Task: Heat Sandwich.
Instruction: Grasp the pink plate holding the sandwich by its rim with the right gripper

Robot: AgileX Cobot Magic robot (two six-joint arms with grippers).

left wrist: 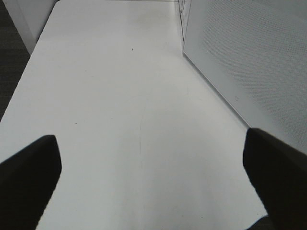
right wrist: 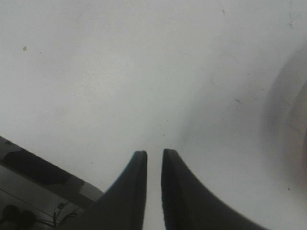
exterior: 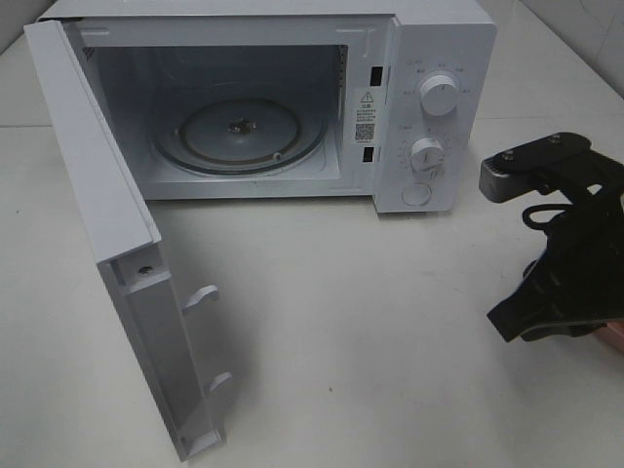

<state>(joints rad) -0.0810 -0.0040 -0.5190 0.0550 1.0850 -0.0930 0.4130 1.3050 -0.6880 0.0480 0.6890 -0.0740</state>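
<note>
Cannot place sandwich from here, with left pincer [left wrist: 151, 141] spread wide above desk [left wrist: 120, 96] beside open-doored microwave [exterior: 444, 49] and right pincer [right wrist: 153, 153] parted only a sliver, gripping nothing.

In the high view the top edge is cutting off the roof of the microwave [exterior: 444, 39]. The right edge is cutting the right arm [exterior: 575, 263] and a pinkish bit [exterior: 613, 336] beside it that I am not able to name, the arm's body is hiding its own fingertips, and the print around the dials [exterior: 439, 96] and on the sticker [exterior: 367, 115] is showing too small to read. In the wrist views the edges are cutting the left fingers [left wrist: 29, 177] and the right fingers [right wrist: 129, 191], so only their ends are showing, and a grey round shape [right wrist: 288, 120] at the side is looking too blurred to tell what it is.
</note>
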